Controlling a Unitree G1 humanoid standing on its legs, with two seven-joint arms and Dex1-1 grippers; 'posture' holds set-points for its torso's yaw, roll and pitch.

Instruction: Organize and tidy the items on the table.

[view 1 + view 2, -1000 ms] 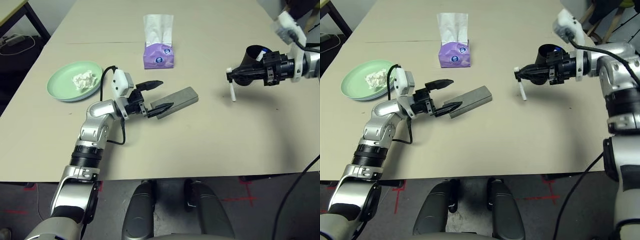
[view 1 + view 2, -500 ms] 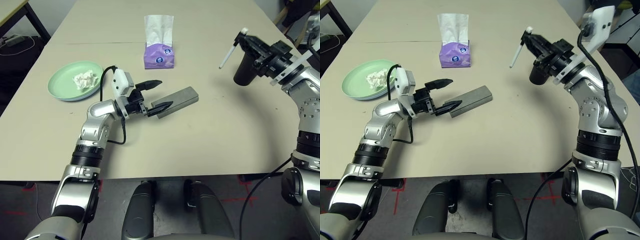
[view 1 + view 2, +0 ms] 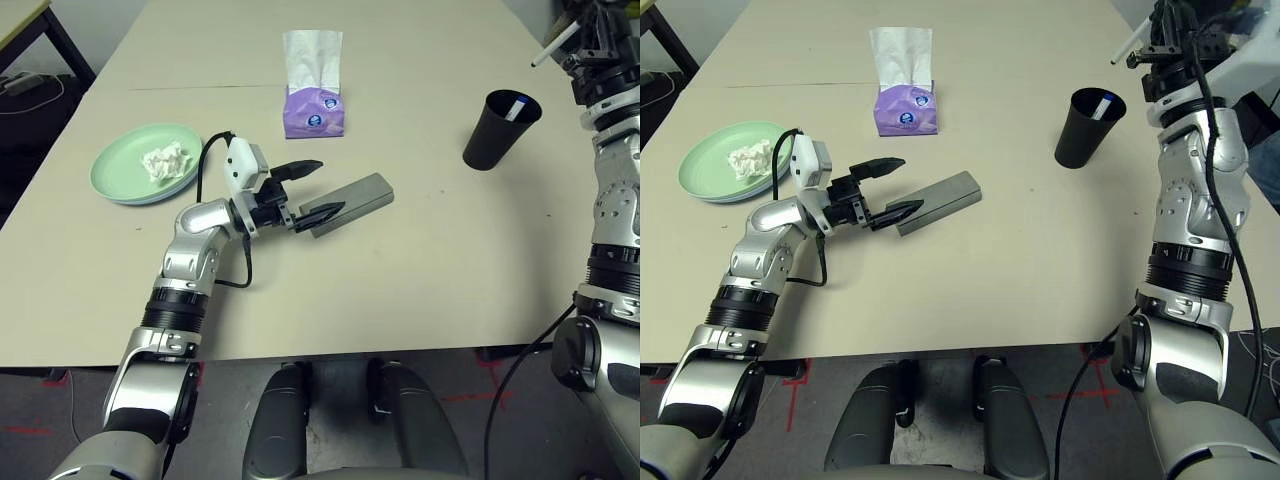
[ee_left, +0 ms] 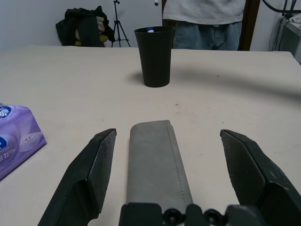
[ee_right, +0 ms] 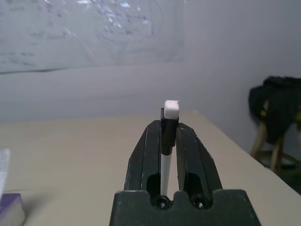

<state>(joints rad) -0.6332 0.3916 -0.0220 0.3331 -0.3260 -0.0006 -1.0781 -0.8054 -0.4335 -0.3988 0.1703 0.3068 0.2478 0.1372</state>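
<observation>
The long grey glasses case [image 3: 352,202] lies mid-table. My left gripper [image 3: 320,188] stands open around its near end, one finger [image 4: 84,181] on each side of the case [image 4: 157,162], not touching it. My right gripper [image 3: 1162,42] is raised high at the far right, shut on the white marker pen [image 5: 168,141], which sticks out past the fingertips [image 3: 556,44]. Below it stands the black cup [image 3: 500,130] with a white-and-blue object in its mouth. At the left, the pale green plate [image 3: 118,172] holds the crumpled white tissue wad [image 3: 165,160].
A purple tissue box [image 3: 316,108] with a white tissue sticking up stands at the back centre, just beyond the case. The table [image 3: 420,290] has bare room in front of the case and cup. A person [image 4: 204,23] stands beyond the right edge.
My right arm has swung up and to the far right with the marker pen, from low in front of the cup, which now stands in plain sight. The left arm has not moved.
</observation>
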